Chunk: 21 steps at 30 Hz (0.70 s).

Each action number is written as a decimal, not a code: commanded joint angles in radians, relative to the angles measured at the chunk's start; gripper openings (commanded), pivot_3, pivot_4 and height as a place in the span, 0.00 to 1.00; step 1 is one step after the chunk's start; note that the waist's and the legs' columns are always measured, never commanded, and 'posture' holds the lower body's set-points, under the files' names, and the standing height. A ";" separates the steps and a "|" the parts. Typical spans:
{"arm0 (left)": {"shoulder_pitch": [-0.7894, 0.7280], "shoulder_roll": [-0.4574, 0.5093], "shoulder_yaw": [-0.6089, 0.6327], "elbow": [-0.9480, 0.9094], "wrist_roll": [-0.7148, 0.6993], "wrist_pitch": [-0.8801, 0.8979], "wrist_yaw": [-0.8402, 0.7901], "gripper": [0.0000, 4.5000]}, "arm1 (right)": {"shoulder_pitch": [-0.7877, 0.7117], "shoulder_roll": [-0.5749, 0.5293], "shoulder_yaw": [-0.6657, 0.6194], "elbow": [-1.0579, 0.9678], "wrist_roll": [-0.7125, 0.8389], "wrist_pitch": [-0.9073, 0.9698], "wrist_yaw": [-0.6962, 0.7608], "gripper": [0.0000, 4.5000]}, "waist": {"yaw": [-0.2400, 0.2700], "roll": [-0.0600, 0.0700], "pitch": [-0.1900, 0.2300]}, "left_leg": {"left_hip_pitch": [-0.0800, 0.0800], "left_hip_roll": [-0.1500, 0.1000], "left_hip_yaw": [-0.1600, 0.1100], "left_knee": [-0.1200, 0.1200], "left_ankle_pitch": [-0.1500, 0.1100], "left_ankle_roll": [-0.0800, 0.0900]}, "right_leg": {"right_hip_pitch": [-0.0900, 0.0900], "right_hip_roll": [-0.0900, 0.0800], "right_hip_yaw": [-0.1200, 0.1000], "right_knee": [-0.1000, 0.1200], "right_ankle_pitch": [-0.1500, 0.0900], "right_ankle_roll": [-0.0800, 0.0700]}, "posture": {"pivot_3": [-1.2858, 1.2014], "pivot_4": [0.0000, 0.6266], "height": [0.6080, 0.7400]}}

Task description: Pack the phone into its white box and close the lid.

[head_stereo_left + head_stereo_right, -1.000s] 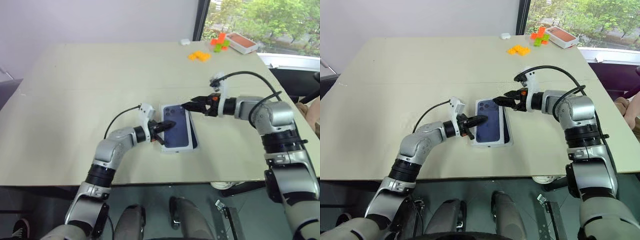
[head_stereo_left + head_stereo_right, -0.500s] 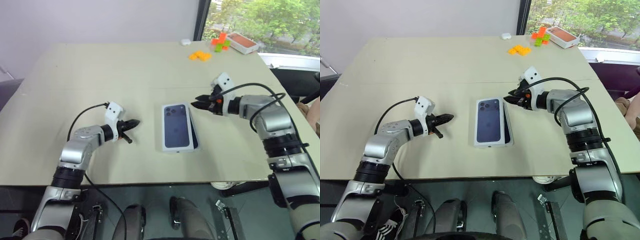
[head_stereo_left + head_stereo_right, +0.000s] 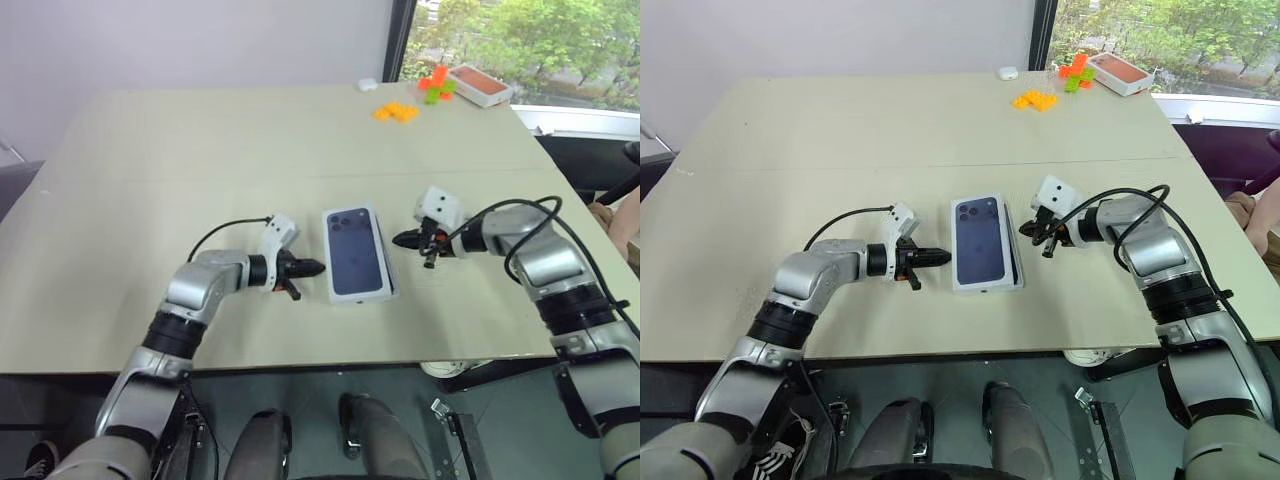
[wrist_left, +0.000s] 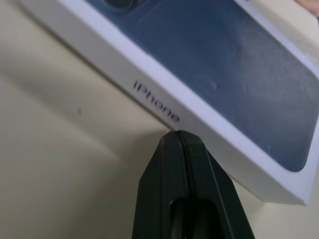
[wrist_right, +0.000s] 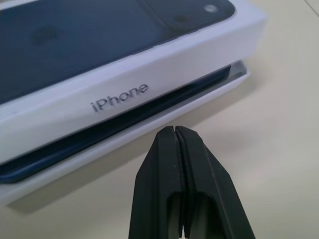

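Observation:
The lid [image 3: 357,264], white with a dark blue phone picture on top, lies over the white box at the table's middle. It sits askew. Along its right side a dark blue strip of the phone [image 5: 30,167] shows between the lid's wall and the white box rim [image 5: 30,186]. My left gripper [image 3: 318,268] is shut with nothing in it, its tip just short of the lid's left wall [image 4: 149,102]. My right gripper [image 3: 397,240] is shut and empty too, pointing at the lid's right wall [image 5: 119,99] a little way off.
Far back on the beige table [image 3: 200,150] lie orange blocks [image 3: 397,112], green and red blocks [image 3: 437,82], an orange-red flat box [image 3: 480,85] and a small white object [image 3: 370,85]. The table's front edge runs close below the box.
The right gripper has shut and dropped from the lid's far right corner to its right side. The left gripper left the lid, swung out left, then came back beside its left wall.

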 commanded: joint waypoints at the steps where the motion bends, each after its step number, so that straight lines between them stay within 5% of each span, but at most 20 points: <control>1: -0.026 -0.026 -0.003 0.008 -0.010 0.005 -0.019 0.00 | -0.001 -0.017 -0.010 -0.078 -0.007 -0.011 0.029 0.01 | 0.000 0.000 0.000 | 0.000 0.000 0.000 0.000 0.000 0.000 | 0.000 0.000 0.000 0.001 0.000 0.000 | 0.52 0.24 1.00; 21: -0.035 -0.102 0.037 -0.042 -0.009 -0.019 0.027 0.00 | 0.013 -0.013 0.004 -0.025 -0.110 -0.080 0.026 0.01 | 0.006 0.000 0.000 | -0.001 0.000 0.001 0.001 0.000 0.000 | 0.000 -0.002 0.002 0.000 0.000 0.000 | 0.52 0.24 1.00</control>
